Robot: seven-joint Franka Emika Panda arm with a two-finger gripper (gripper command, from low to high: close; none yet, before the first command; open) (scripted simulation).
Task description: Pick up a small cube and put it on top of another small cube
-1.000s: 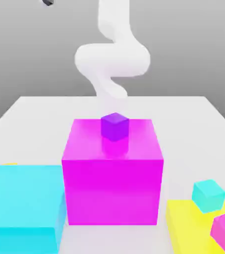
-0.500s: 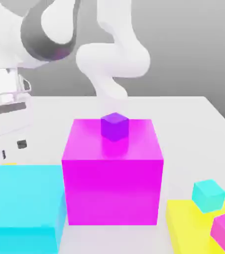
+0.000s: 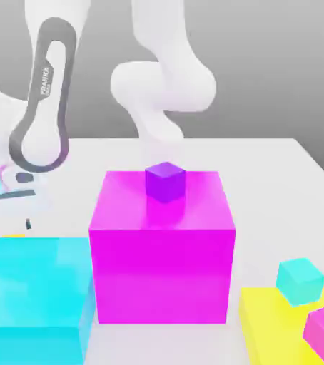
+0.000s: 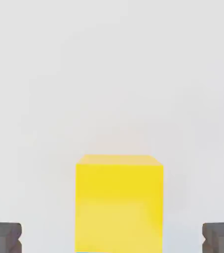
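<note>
Between the two dark fingertips [image 4: 4, 237] of the spread, empty hand [image 4: 112, 238] sits the small plain yellow cube [image 4: 119, 202], at six o'clock on the white table [image 4: 112, 74]; I'd keep it centred, descend straight, then close gently

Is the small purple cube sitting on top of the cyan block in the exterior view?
No. The small purple cube rests on the top face of the large magenta block, beside the cyan block.
</note>
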